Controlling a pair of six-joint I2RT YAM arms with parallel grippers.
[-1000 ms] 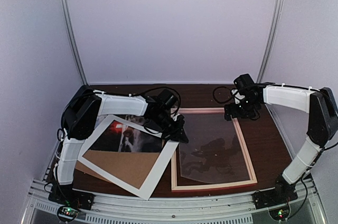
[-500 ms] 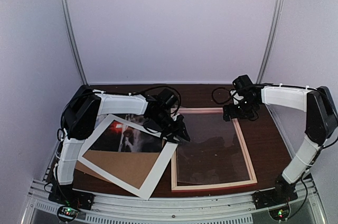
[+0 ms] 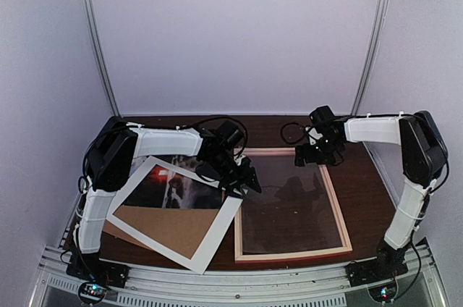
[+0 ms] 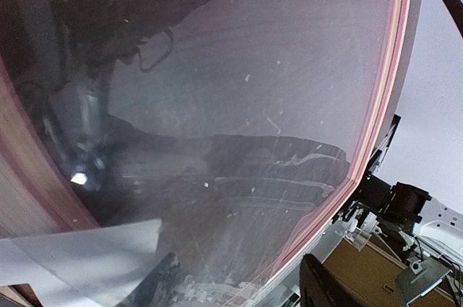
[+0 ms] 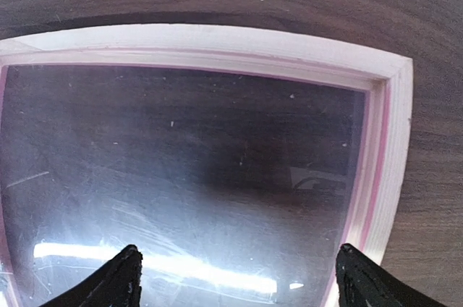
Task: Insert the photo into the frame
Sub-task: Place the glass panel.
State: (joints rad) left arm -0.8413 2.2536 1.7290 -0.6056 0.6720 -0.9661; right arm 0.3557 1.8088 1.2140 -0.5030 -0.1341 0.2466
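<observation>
The frame (image 3: 289,255) lies flat, left gripper (image 3: 244,181) at its left rail, right gripper (image 3: 309,156) over its far end; the photo (image 3: 155,190) sits alongside under a white mat (image 3: 217,231).

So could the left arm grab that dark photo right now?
Probably not cleanly: the photo lies beneath the white mat, showing through its window, and the left gripper sits over by the frame.

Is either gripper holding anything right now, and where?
Nothing looks held. The right gripper is open over a far corner of the frame; the left gripper stands open at its left edge.
</observation>
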